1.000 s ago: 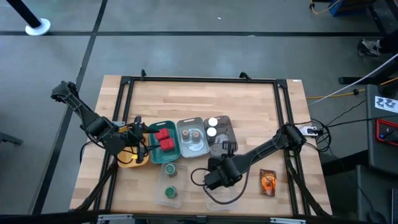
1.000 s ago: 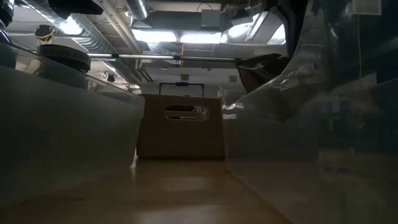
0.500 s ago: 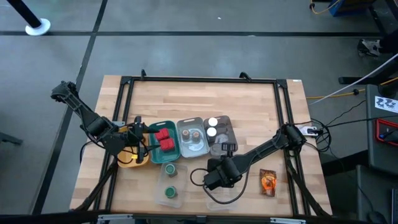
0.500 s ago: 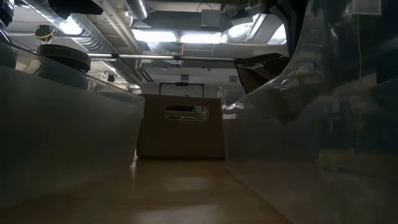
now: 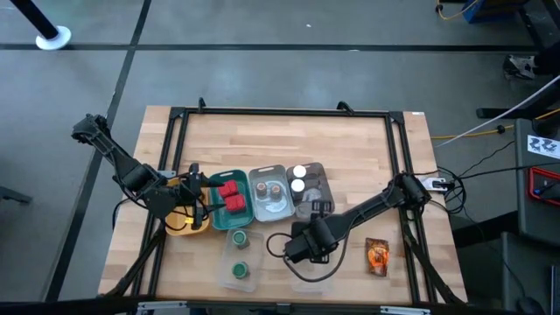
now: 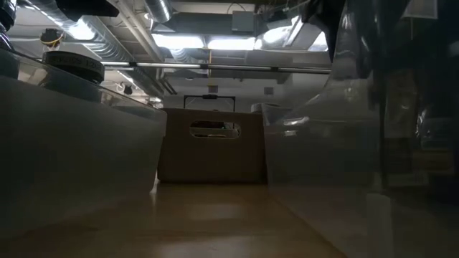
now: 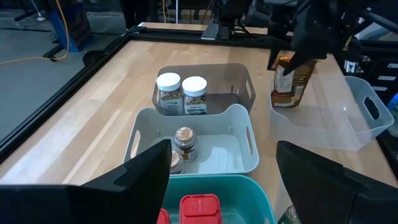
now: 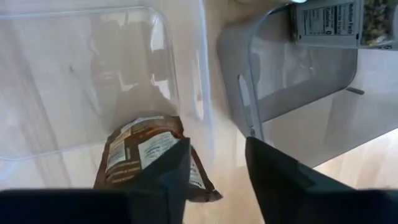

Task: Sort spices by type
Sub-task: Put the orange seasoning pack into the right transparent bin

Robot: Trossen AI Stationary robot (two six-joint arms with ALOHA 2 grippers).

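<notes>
- Right end effector [image 5: 293, 251] is over a clear plastic bin [image 8: 81, 81] at the near side of the table [image 5: 350, 149], just in front of the smoky grey tray [image 7: 242, 84].
- Brown pouch [image 8: 146, 155] sits at its fingertips, tilted, partly over the clear bin's rim. In the right wrist view the pouch lies against one finger [image 8: 168, 180]; the other finger is off it with a visible gap.
- Left wrist view shows the same pouch [image 7: 292, 78] hanging upright under the right end effector, above the clear bin.
- Jaws are partway apart. Cannot tell if the pouch is pinched or already let go.
- Left end effector [image 5: 199, 194] is wide open, holding nothing, parked at the yellow tray [image 5: 179, 229] beside the teal tray [image 5: 219, 214].
- Red boxes [image 5: 232, 197] are in the teal tray, brown-capped jars [image 7: 180, 146] in the light grey tray [image 7: 249, 134], white-capped jars [image 7: 181, 93] in the smoky grey tray.
- Green-capped jars [image 5: 239, 254] are in a clear bin near the front edge.
- Orange-red pouch [image 5: 377, 255] lies flat on the table, well apart from both end effectors.
</notes>
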